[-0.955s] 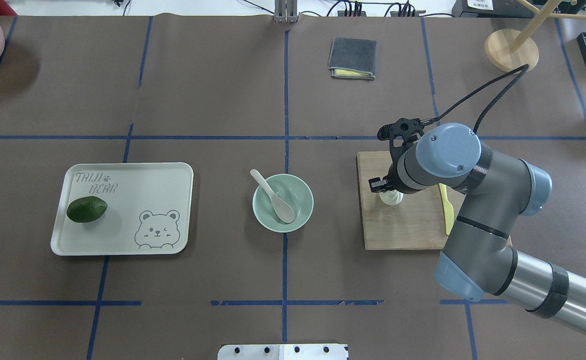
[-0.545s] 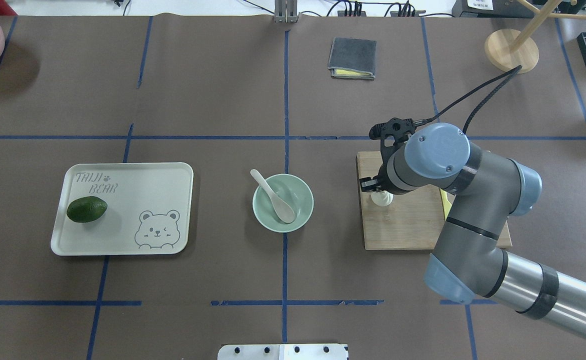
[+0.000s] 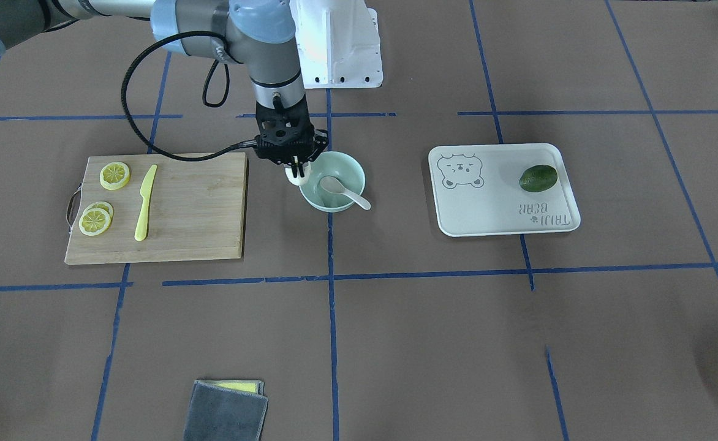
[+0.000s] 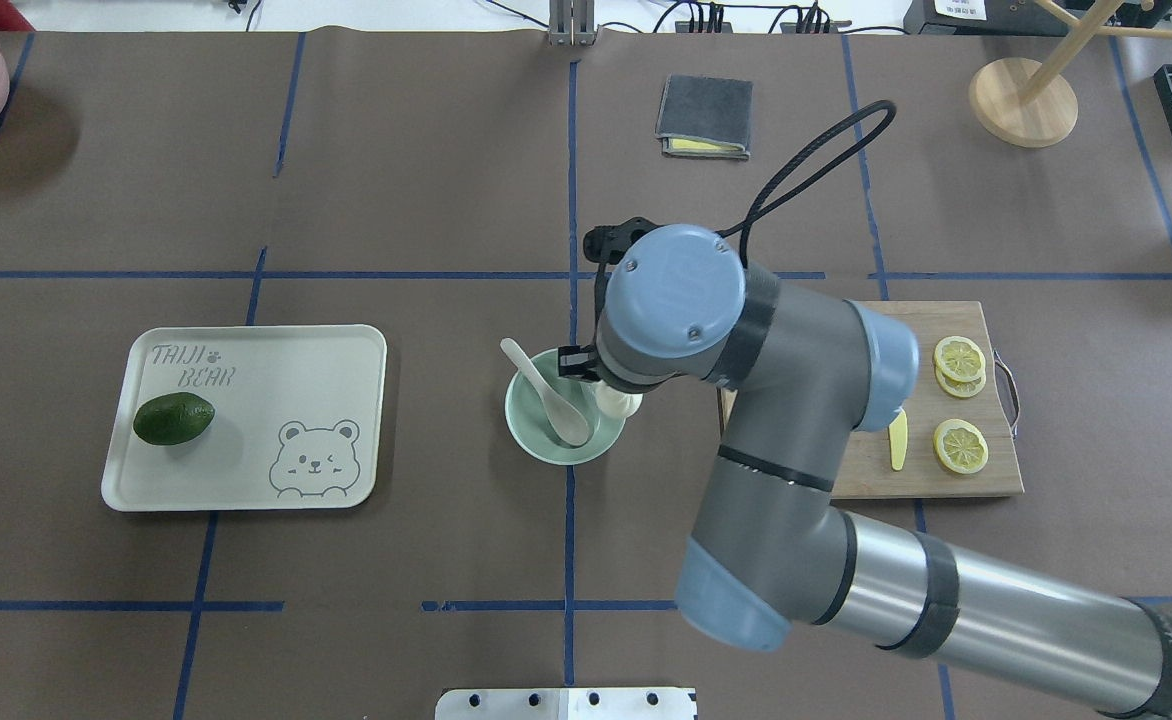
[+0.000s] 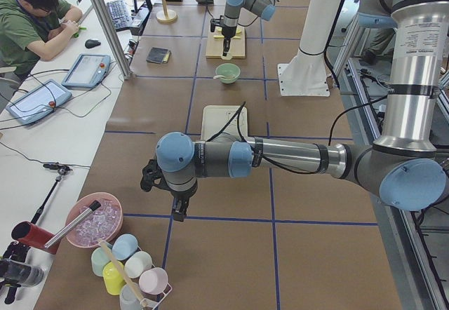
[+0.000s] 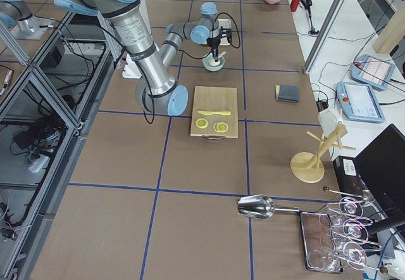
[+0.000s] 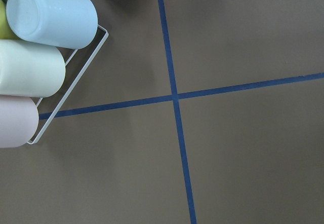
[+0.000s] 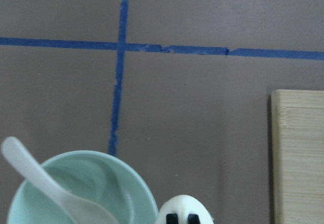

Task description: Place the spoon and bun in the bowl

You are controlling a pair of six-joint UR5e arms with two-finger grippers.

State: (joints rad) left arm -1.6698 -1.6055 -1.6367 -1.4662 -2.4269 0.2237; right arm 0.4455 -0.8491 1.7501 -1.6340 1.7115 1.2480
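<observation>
Clamping bun at bowl rim, wrist view shows jaws' contact

Right hand downward, tight on the bun; left hand high, its grip unclear.

The brown, blue-taped counter is carrying a round mint-green bowl, a wooden cutting board, a pale bear-printed tray and a folded grey cloth.

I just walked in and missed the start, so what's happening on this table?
The right tool grips the bun, held at the bowl rim on the cutting board side, not yet inside. The spoon lies in the bowl, handle over the rim. The left tool hovers far off beside a rack of cups.
</observation>
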